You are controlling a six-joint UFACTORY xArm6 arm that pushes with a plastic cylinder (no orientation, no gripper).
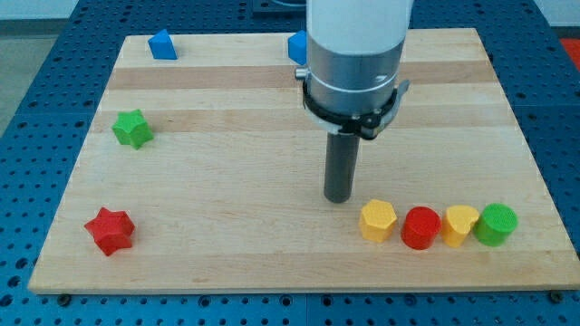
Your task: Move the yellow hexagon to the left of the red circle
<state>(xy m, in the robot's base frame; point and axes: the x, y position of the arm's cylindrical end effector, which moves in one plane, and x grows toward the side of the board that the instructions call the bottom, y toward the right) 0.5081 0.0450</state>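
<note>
Touching the red circle (pixel 420 227) to its right, the yellow hexagon (pixel 378 220) is sitting just right of my tip (pixel 339 198), which is grasping nothing.

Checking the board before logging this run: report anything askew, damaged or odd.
Nothing stands out. The yellow hexagon, red circle, another yellow block and green circle sit in a tidy row, and my tip rests just up-left of the hexagon.

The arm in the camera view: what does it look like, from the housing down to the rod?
A wide white cylindrical housing sits atop a silver-grey metal section, ringed by a black clamp collar with a small bracket on the view's right. Below hangs a straight dark grey rod, ending in my tip. No cables or markings show.
</note>
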